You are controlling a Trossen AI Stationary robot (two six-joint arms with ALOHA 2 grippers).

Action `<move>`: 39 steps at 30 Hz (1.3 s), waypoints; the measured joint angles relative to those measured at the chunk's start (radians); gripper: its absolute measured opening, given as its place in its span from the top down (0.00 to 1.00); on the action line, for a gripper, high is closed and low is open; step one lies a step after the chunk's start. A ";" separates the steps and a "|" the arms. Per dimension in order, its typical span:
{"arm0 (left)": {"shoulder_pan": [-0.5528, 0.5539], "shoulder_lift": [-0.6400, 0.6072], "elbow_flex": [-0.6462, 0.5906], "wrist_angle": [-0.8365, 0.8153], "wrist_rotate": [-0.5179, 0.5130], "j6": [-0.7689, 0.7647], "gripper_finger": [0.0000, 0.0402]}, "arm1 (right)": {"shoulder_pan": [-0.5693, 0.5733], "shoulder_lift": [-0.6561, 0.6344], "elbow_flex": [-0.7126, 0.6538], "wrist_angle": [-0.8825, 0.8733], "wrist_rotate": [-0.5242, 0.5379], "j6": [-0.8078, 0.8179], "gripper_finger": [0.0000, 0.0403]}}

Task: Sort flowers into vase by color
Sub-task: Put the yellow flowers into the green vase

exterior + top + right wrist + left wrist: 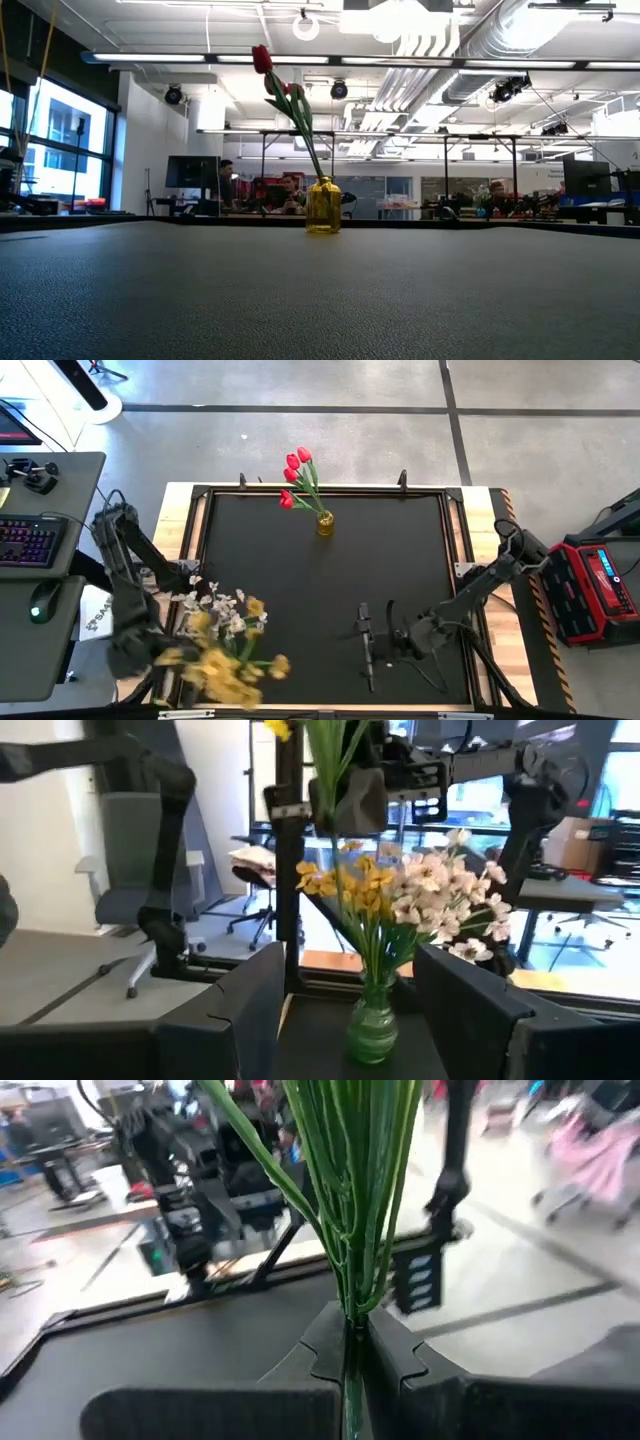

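Over the black worktop (330, 590), the left arm's tool (350, 1355) is clamped tight on a bundle of long green stems topped with small yellow blossoms (225, 670), lifted beside a green glass vase (372, 1025) that holds more yellow blossoms and pale white blossoms (440, 895). This looks like the carrying step; next the bunch likely needs a vase of its own colour, well away from the amber glass vase of red tulips (322, 520) at the far edge. The right arm's tool (378, 640) waits nearby, fingers spread and empty; the carried blossoms are blurred, and the green vase barely shows from above.
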 joint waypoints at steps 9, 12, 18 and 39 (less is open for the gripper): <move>0.155 0.163 0.000 0.017 0.016 -0.096 1.00 | -0.078 0.022 0.000 0.071 -0.175 -0.078 0.48; 0.212 0.187 0.000 0.049 0.062 -0.094 1.00 | -0.088 0.022 0.000 0.077 -0.207 -0.109 0.47; 0.311 0.217 0.000 0.112 0.130 -0.026 1.00 | -0.123 0.022 0.000 0.065 -0.256 -0.060 0.38; 0.431 0.225 -0.001 0.123 0.295 -0.002 0.97 | -0.186 0.023 0.000 0.085 -0.251 -0.045 0.62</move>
